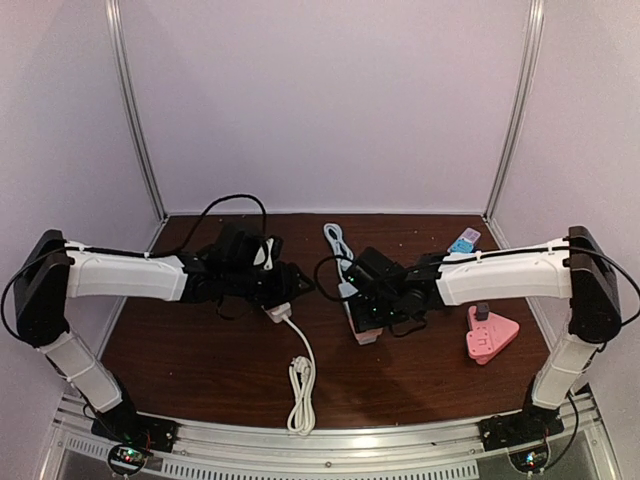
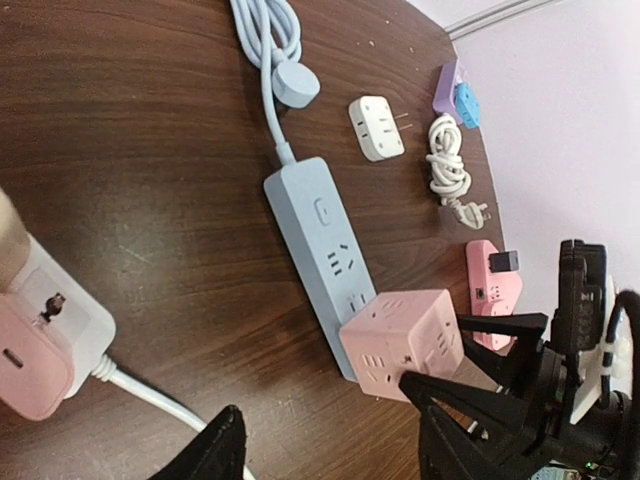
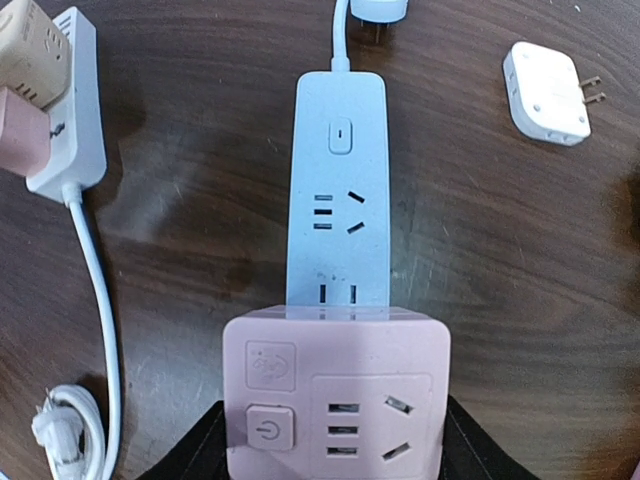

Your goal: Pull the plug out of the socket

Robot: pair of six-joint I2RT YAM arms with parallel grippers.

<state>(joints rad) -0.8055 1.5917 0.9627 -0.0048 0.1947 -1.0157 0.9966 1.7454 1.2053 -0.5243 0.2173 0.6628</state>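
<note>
"Two pincers. State?" the first asked.
"Right pincer (image 3: 335,425) was clamped on the pink cube plug (image 3: 335,395), which sat at the end of the grey strip (image 3: 340,190) on the surface (image 1: 200,350). Left pincer (image 1: 290,282) stood apart, empty."
"Handling?"
"Judged rigid, light, smooth and tight-seated. Flat opposite flanks gave the hold. The strip likely needed pinning."

The cube plug (image 3: 335,400) sits on the power strip's (image 3: 340,200) near end; a second strip (image 3: 65,110) lies left, a flat adapter (image 3: 545,92) right.
</note>
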